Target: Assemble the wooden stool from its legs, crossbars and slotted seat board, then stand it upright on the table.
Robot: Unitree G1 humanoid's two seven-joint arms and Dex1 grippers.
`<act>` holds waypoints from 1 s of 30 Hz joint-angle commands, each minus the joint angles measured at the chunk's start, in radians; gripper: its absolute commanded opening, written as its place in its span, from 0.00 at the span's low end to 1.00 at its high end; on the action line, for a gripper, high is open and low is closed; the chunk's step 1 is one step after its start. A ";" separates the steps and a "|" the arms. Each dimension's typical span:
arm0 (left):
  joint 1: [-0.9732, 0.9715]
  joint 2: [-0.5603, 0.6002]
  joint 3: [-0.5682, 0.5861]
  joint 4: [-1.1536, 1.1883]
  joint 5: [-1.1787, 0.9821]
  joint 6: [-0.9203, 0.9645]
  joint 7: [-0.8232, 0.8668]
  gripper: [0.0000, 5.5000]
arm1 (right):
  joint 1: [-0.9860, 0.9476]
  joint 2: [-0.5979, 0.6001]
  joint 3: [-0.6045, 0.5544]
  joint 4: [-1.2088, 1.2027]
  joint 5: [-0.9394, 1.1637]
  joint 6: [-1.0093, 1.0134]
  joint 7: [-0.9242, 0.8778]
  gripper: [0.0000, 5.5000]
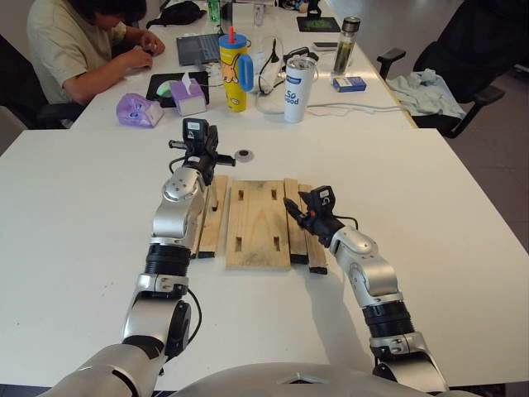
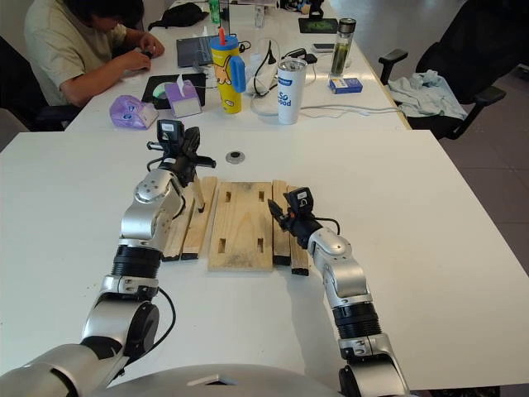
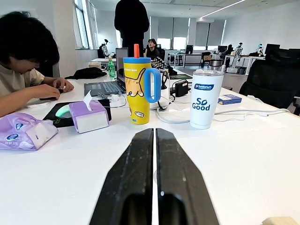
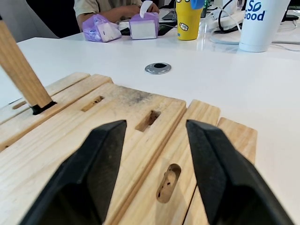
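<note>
**Seat board lying flat mid-table**

The seat board (image 1: 259,227) rests on the white table (image 1: 430,207) between loose planks (image 1: 213,219). The right gripper (image 1: 289,205) hangs spread open over its right edge. The left gripper (image 3: 153,131) is clenched shut, raised near the far-left corner.

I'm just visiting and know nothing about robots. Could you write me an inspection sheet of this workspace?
Surface: white table with a metal grommet set in it.
Job's things: slotted seat board lies flat between left planks and right planks. A stick stands tilted among the left planks, seemingly in a slot. Stool not assembled.
Clutter: yellow cup, white tumbler and tissue box on the adjoining table.
Grippers: left gripper jaws shut, empty. Right gripper jaws open over the seat board's right edge.
Cables: white cable beside the tumbler.
Surroundings: office chair holding a cloth.
</note>
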State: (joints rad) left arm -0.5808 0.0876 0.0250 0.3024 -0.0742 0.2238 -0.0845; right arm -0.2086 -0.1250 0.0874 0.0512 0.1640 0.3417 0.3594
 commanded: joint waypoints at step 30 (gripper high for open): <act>0.100 0.010 0.000 0.105 0.024 0.056 0.027 0.02 | -0.010 0.000 -0.010 0.000 0.000 -0.014 -0.020 0.43</act>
State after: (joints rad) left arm -0.6109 0.1103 0.0133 0.3461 -0.0435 0.2292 -0.0613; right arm -0.2160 -0.1218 0.0868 0.0724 0.1648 0.3219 0.3462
